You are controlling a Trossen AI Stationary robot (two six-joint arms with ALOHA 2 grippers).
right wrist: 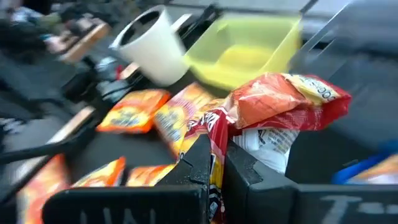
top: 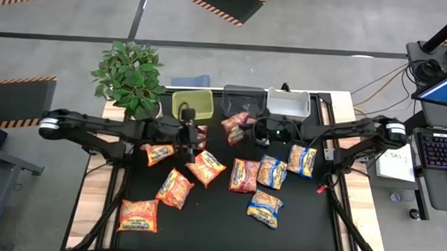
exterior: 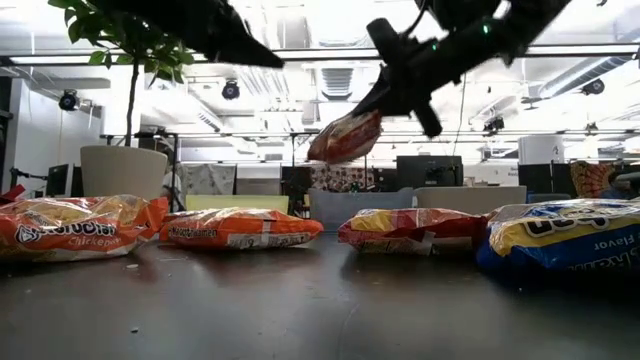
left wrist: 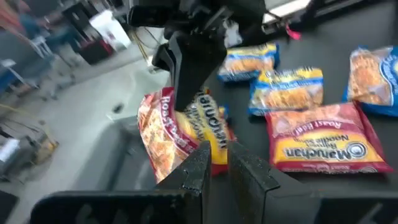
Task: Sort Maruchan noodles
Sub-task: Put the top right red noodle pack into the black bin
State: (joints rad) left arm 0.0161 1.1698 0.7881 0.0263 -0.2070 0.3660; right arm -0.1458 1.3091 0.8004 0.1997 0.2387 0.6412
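Observation:
Several Maruchan packets lie flat on the black table: orange-red ones (top: 175, 187) on the left, a red-pink one (top: 244, 175) in the middle, blue-and-yellow ones (top: 272, 172) on the right. My right gripper (top: 255, 130) is shut on another red-pink packet (top: 234, 127), which is in the air in front of the dark bin (top: 245, 100). My left gripper (top: 190, 143) hovers shut in front of the green bin (top: 192, 103), over orange-red packets. Its fingers (left wrist: 205, 168) hold nothing. My right gripper (right wrist: 216, 163) pinches the red-pink packet by one crinkled end edge (right wrist: 216, 134) between its two fingers. The fingers come from the table's right side, slanting down. The packet (exterior: 345, 137) is lifted clear of the table and hangs tilted beyond the fingertips.
Three bins stand in a row at the far edge: green, dark, and a pale grey one (top: 287, 104). A potted plant (top: 130, 74) stands at the far left corner. The near part of the table (top: 213, 222) is bare black surface between the packets.

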